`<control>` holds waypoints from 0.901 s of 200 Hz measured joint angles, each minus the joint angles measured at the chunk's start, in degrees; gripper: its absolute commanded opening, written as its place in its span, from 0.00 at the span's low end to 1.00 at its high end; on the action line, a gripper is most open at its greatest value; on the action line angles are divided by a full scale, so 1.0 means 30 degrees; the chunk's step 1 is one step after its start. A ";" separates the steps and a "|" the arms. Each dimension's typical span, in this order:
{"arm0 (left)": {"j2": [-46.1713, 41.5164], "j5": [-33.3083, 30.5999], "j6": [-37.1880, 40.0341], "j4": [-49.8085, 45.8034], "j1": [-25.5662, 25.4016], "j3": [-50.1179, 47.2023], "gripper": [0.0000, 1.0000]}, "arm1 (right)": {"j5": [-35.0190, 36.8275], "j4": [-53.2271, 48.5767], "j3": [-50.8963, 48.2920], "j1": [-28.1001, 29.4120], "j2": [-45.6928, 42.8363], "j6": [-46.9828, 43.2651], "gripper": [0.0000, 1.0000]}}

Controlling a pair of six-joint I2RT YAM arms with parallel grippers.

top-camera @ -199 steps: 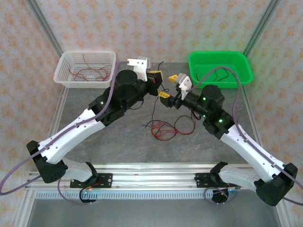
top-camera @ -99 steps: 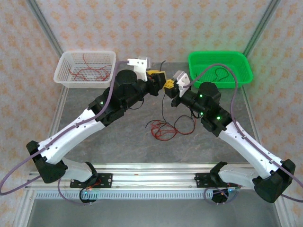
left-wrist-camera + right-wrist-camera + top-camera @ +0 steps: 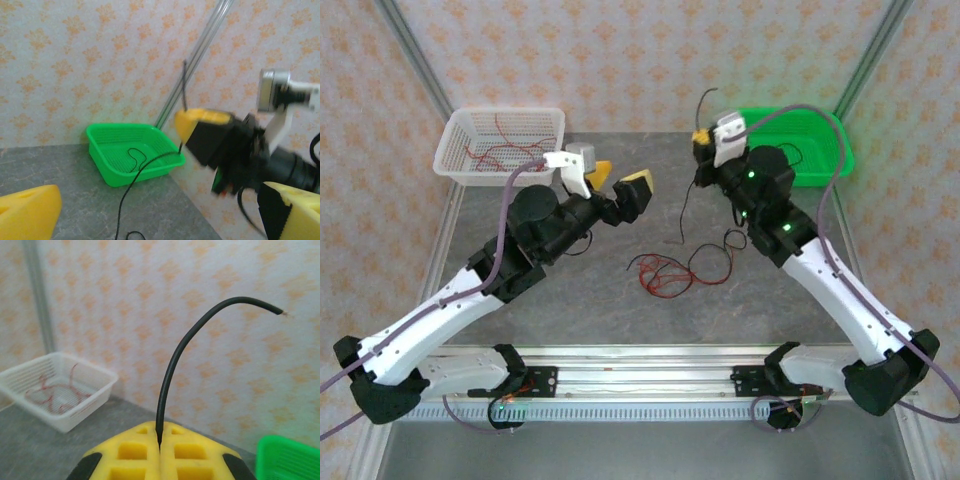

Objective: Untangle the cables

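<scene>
**Top external view.** The left gripper (image 3: pixel 618 182) is raised above the table (image 3: pixel 570 300), with its two yellow fingers (image 3: pixel 636 190) standing wide apart. It holds nothing and touches nothing. The right gripper (image 3: pixel 703 140) is up near the green basket (image 3: pixel 832 160), with its jaws pressed together on a black cable (image 3: pixel 685 215). A short free end of this cable rises above the jaws. The rest hangs down and to the left, clear of the snarl of cables (image 3: pixel 660 275), red and black strands that lie on the table between the two arms, nearer the bases than either gripper. The white basket (image 3: pixel 455 150) at far left contains red wires (image 3: pixel 505 152).

**Left wrist view.** The left gripper (image 3: pixel 160 217) shows one yellow fingertip at each lower corner, and the gap between them is open. Beyond the gap, the right gripper (image 3: pixel 200 125) clamps the black cable (image 3: pixel 184 85). The green basket (image 3: pixel 100 145) stands behind, with a thin black wire (image 3: pixel 134 152) inside it.

**Right wrist view.** The right gripper (image 3: pixel 160 447) has its yellow pads (image 3: pixel 130 452) closed face to face. The black cable (image 3: pixel 164 385) emerges from the seam and arches up to the right, ending in a bare tip. The white basket (image 3: pixel 82 407) with the red wires (image 3: pixel 50 392) stands at the left. A corner of the green basket (image 3: pixel 292 460) is at lower right.
</scene>
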 measured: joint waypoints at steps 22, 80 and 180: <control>-0.0656 -0.0066 -0.0036 0.0576 0.0000 -0.1260 0.99 | 0.0401 -0.0044 0.2113 -0.1625 0.0838 0.0379 0.00; -0.0707 -0.0146 -0.0087 0.0699 0.0000 -0.2361 0.98 | 0.0568 0.0138 0.7526 -0.5829 0.5209 0.0852 0.00; -0.0729 -0.0721 -0.0364 0.0867 0.0015 -0.3650 0.99 | 0.0488 -0.1625 1.6320 -0.9362 1.5650 0.1195 0.00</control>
